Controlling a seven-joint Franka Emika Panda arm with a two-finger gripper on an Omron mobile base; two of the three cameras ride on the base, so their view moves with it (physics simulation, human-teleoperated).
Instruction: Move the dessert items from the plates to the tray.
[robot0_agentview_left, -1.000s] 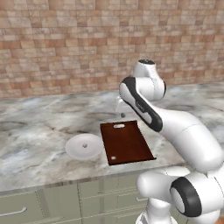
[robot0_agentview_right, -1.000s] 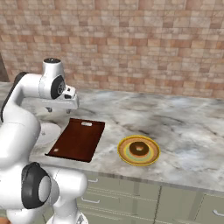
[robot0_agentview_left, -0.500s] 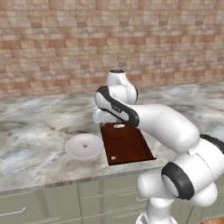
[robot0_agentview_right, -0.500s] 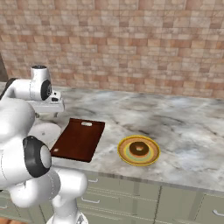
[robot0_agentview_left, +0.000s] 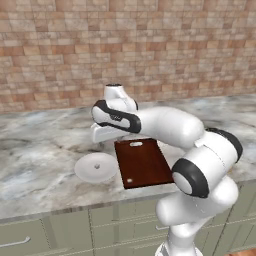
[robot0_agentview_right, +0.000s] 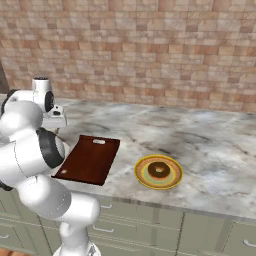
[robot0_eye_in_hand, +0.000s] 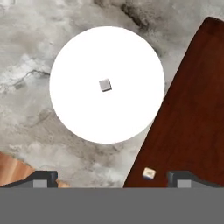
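We are looking along the claw (robot0_eye_in_hand: 112, 177) in the hand view: its two dark tips are standing far apart near the bottom corners, with nothing between them. The claw is hanging above the marbled surface (robot0_eye_in_hand: 26, 118), over the gap between the white plate (robot0_eye_in_hand: 83, 57) and the tray (robot0_eye_in_hand: 192, 113).

The white plate is lying directly ahead of the tips, and a tiny pale cube-like morsel (robot0_eye_in_hand: 105, 85) is sitting at its centre. The plate's edge is coming very close to the tray's long side; we cannot tell whether they are touching. A second small pale cube (robot0_eye_in_hand: 149, 173) is lying on the tray near its edge, just inside the right tip.

In the left base view the arm is reaching across the tray (robot0_agentview_left: 145, 162), and the hand is hovering above the surface (robot0_agentview_left: 40, 150) just behind the white plate (robot0_agentview_left: 96, 167).

In the right base view the tray (robot0_agentview_right: 90, 160) is lying flat with its pale slot at the far end. Well apart on its right, the yellow-rimmed plate (robot0_agentview_right: 142, 175) is carrying the brown doughnut (robot0_agentview_right: 159, 170) at its greenish centre.
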